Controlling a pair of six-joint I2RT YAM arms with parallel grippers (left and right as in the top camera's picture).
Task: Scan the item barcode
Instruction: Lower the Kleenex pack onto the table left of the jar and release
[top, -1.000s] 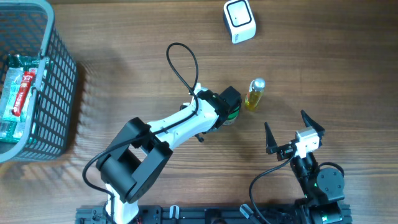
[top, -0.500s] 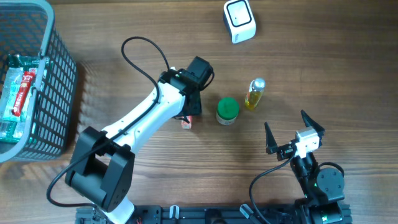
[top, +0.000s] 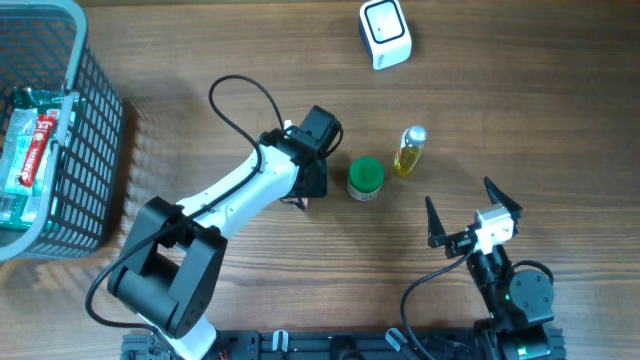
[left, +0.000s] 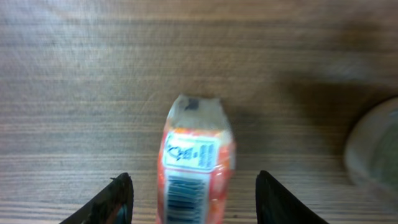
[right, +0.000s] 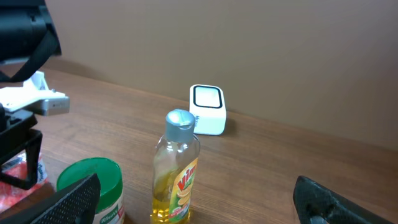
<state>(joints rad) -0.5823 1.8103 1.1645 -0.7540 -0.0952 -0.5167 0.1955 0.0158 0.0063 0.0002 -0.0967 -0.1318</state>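
The right gripper has its black fingers spread wide. Ahead of the gap, slightly left, a yellow bottle with a silver cap stands upright on the wooden table. A green-lidded jar stands left of it and a white scanner beyond it. Far left, the other arm hangs over an orange packet.

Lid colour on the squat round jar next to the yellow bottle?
Green lid, clearest in the overhead view.
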